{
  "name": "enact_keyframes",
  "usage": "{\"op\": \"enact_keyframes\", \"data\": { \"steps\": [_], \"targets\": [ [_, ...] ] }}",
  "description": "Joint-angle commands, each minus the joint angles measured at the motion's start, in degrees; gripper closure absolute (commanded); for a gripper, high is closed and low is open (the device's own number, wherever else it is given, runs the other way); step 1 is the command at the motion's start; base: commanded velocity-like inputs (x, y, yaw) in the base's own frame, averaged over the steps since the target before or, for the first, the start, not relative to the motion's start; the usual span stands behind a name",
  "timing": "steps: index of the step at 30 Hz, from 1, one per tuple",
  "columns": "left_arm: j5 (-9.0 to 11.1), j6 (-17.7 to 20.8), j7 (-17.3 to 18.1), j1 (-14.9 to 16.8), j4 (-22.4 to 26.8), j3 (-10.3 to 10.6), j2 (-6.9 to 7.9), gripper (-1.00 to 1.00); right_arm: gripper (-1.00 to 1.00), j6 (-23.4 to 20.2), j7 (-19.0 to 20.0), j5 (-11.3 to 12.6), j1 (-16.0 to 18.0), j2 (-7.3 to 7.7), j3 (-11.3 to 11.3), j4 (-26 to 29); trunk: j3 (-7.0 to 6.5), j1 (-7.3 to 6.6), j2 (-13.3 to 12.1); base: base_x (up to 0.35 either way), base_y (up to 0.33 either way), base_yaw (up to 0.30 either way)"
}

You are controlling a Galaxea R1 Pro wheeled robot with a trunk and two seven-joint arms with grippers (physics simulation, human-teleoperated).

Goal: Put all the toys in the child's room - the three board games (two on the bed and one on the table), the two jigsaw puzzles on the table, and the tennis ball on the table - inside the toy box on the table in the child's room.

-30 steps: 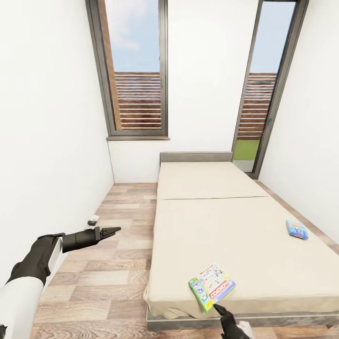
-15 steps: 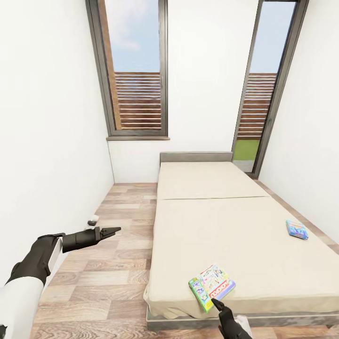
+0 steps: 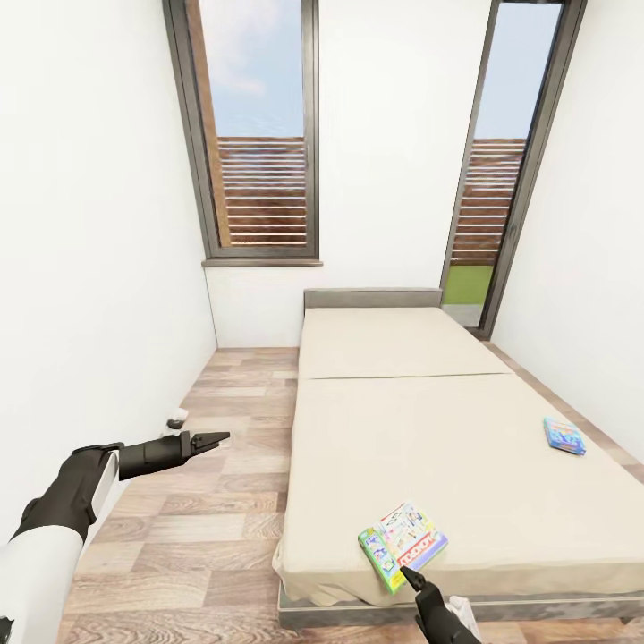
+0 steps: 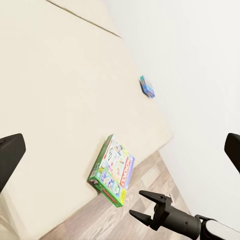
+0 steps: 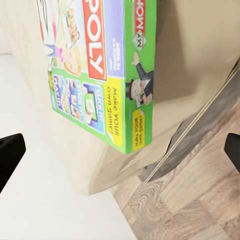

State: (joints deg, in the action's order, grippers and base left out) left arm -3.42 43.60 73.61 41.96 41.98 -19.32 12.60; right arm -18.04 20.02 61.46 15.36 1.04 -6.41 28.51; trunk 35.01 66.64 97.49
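- Since a second ago, the right gripper [image 3: 413, 575] has crept up toward the bed [image 3: 429, 447], reaching the near edge of the white-green board game [image 3: 402, 545].
- That game lies at the mattress's near edge; its fingers are spread wide, holding nothing.
- Blue board game [image 3: 564, 436] lies by the right edge.
- Left gripper [image 3: 215, 438] hovers over the floor [image 3: 206, 528], open and empty.

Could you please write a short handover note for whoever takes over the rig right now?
Left gripper: open, empty, hovering over the floor beside the bed.
Right gripper: jaws open, empty, just short of the white-green board game at the bed's near edge.
Small blue board game: near the bed's right edge.
Done: nothing picked up here.
Left: grasp both games and carry them to the toy box; the table items remain to be checked.
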Motion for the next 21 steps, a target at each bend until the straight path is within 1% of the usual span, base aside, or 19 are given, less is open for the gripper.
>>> {"op": "enact_keyframes", "data": {
  "steps": [1, 8, 21],
  "targets": [
    [-0.4, 0.6, 0.4, 0.1, 0.0, -0.2, -0.03, -1.0, -1.0, -0.5, 0.1, 0.4, 0.0, -0.04, -0.3, 0.0, 0.06, 0.0, 0.0, 0.07, -0.019, 0.0],
    [-0.4, 0.6, 0.4, 0.1, 0.0, -0.2, -0.03, -1.0, -1.0, -0.4, 0.0, 0.3, 0.0, 0.01, -0.3, -0.1, 0.06, 0.0, 0.0, 0.108, -0.072, 0.0],
    [-0.4, 0.6, 0.4, 0.1, 0.0, -0.2, -0.07, -1.0, -1.0, -0.4, 0.1, 0.3, 0.0, -0.07, -0.3, -0.1, 0.06, 0.0, 0.0, 0.018, -0.009, 0.0]
  ]
}}
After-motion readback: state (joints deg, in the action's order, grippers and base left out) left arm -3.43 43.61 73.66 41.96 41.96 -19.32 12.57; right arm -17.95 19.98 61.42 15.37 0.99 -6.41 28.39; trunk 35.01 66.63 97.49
